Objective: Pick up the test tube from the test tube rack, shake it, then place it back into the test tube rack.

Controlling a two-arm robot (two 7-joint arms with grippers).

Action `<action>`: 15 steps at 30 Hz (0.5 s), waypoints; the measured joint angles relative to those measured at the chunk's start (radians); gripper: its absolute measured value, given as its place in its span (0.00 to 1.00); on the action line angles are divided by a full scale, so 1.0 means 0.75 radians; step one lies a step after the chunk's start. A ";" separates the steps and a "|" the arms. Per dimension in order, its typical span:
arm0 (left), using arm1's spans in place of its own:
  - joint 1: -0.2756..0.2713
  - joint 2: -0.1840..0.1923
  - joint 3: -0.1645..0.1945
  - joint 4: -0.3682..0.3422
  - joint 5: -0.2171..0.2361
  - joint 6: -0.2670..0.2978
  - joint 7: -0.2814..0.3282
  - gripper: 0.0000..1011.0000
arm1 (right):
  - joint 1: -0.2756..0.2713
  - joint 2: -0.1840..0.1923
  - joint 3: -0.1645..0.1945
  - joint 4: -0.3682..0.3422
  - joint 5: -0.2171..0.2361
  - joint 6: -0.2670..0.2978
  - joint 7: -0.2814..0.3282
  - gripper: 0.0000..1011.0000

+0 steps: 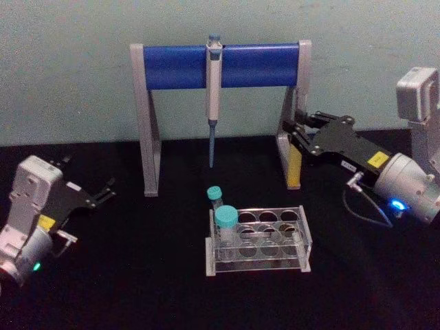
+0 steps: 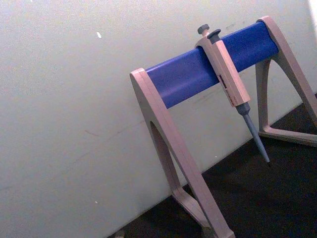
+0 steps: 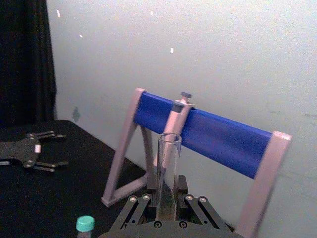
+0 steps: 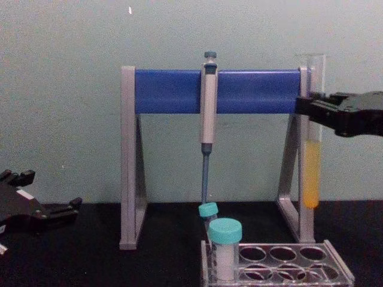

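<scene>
Half done, looks like — right gripper [image 4: 306, 111] clamped on the test tube [image 4: 311, 173], upright at upper right, well above the test tube rack [image 4: 281, 265] at bottom, left gripper [image 1: 104, 190] parked far left, fingers apart — shake next, then lining up over an empty hole.

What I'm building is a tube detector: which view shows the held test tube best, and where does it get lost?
Chest view: best; the test tube, in the right gripper, shows yellow liquid against the pale wall. Right wrist view: its clear top fades into the pipette stand's blue bar. Head view: its glass is lost against that stand's leg. Left gripper idles at left.
</scene>
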 joint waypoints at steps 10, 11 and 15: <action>0.000 0.000 0.000 0.000 0.000 0.000 0.000 0.99 | 0.005 -0.008 -0.021 0.000 0.102 -0.005 0.125 0.23; 0.000 0.000 0.000 0.000 0.000 0.000 0.000 0.99 | 0.003 -0.002 -0.021 -0.005 0.111 -0.004 0.134 0.23; 0.000 0.000 0.000 0.000 0.000 0.000 0.000 0.99 | -0.017 0.039 -0.022 -0.039 0.155 0.011 0.172 0.23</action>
